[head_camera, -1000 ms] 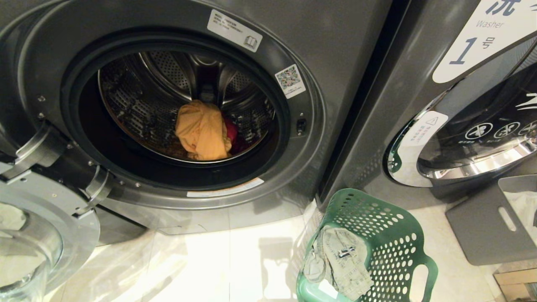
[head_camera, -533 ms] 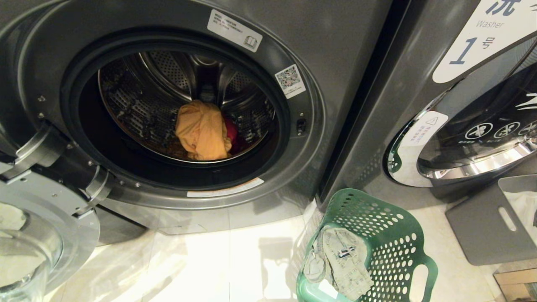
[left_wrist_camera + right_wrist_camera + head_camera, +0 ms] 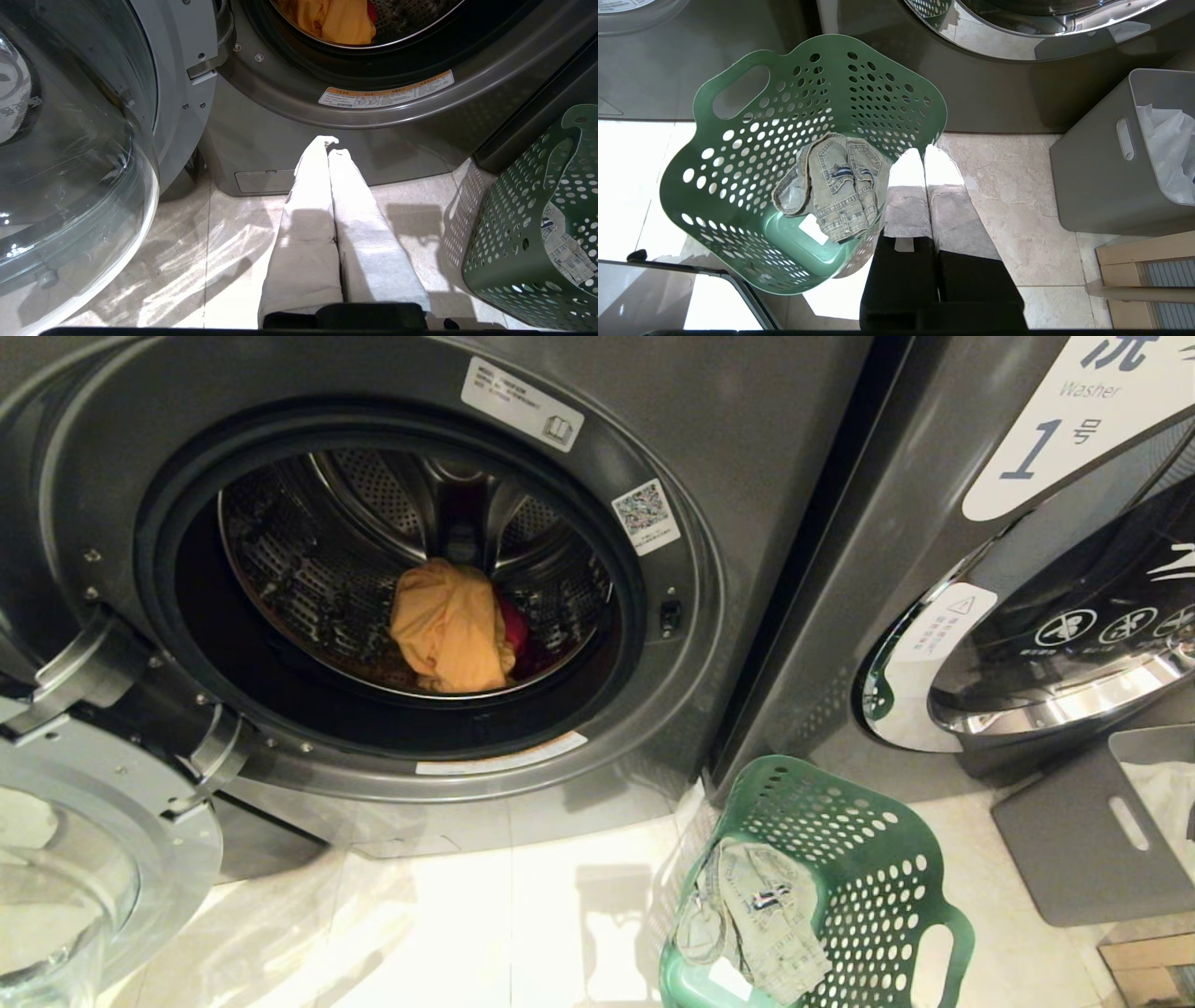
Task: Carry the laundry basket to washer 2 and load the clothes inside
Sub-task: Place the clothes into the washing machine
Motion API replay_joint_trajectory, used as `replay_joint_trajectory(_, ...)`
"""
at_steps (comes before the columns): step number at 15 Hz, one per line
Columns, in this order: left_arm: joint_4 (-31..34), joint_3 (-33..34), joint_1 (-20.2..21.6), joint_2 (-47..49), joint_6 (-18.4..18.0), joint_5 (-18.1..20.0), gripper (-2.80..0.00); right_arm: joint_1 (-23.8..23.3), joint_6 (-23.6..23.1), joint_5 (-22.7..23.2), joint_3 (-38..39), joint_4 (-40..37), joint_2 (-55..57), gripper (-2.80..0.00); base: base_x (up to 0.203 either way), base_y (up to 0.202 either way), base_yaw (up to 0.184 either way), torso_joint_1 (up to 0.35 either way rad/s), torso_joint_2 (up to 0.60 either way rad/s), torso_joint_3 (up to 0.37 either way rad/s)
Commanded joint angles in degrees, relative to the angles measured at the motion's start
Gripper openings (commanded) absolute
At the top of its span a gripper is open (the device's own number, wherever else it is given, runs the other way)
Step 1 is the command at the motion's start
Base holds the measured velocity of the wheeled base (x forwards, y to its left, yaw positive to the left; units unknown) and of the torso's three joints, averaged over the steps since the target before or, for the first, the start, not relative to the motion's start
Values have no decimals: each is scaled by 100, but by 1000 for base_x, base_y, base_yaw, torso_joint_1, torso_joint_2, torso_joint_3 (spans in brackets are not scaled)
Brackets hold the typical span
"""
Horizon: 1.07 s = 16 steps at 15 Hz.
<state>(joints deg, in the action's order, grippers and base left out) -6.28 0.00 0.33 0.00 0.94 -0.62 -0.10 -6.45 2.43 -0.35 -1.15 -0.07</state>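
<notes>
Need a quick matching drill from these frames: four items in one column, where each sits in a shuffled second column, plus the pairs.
Items:
1. yellow-orange garment
2. denim piece
3. white bag
4. left gripper

Places:
A. in the grey bin
B. in the green laundry basket
C. in the open washer drum
D. low over the floor, before the open washer

Pairs: 1-C, 2-B, 3-A, 4-D
</notes>
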Motion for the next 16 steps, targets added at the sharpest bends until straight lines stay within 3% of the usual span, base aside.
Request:
replay_joint_trajectory(1, -5, 229, 2, 0, 3, 1, -280, 1, -6, 4, 0, 0, -1, -280, 0, 0, 0, 0, 0, 0)
replay_joint_trajectory(16, -5, 229, 2, 0, 3, 0, -280, 1, 3, 4, 0, 0, -1, -280, 0, 0, 0, 0, 0, 0)
